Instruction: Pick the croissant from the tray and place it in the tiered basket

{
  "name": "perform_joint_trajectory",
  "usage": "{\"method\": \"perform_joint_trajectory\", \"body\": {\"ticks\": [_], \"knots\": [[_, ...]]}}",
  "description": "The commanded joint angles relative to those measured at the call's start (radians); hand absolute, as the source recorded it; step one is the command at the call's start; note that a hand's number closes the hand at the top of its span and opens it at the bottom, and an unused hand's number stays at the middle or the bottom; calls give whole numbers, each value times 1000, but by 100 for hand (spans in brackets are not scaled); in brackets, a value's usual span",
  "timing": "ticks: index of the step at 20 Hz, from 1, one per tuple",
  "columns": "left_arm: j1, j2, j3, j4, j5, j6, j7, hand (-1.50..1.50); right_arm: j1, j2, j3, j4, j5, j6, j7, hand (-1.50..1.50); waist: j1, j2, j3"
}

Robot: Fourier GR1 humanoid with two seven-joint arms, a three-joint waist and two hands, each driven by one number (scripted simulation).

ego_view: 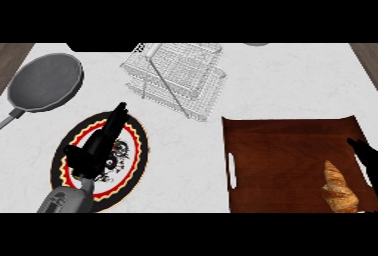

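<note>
A golden croissant (339, 189) lies near the front right corner of the brown tray (280, 155). My right hand (365, 162) shows only at the right edge, just right of the croissant and over the tray, with dark fingers pointing up and away. The wire tiered basket (176, 75) stands at the back middle of the white counter. My left hand (100, 145) is open, fingers stretched toward the basket, and hovers over a patterned plate (133, 165).
A grey frying pan (44, 81) sits at the back left, its handle reaching toward the left edge. The black, red and yellow plate lies front left. White counter (184, 160) separates the plate from the tray.
</note>
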Motion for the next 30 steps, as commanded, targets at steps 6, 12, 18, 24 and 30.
{"method": "perform_joint_trajectory", "body": {"ticks": [6,12,18,24,30], "knots": [[-32,-22,34,57,-18,-14,-10,0,53,179,35,117,159,-20,42,-150,-11,-1,1],[3,-51,5,19,-61,5,-21,0,82,234,-23,225,185,-9,3,-150,-8,-1,1],[45,-9,67,-44,-22,-52,16,0,204,242,-117,232,184,14,-116,-150,-11,-3,1],[-39,-31,118,72,-37,-89,-23,0,141,386,-110,349,295,45,-167,-150,-8,-1,1],[5,-89,69,-52,-97,-32,69,0,236,408,-178,359,334,24,-321,150,-11,-2,1]]}}
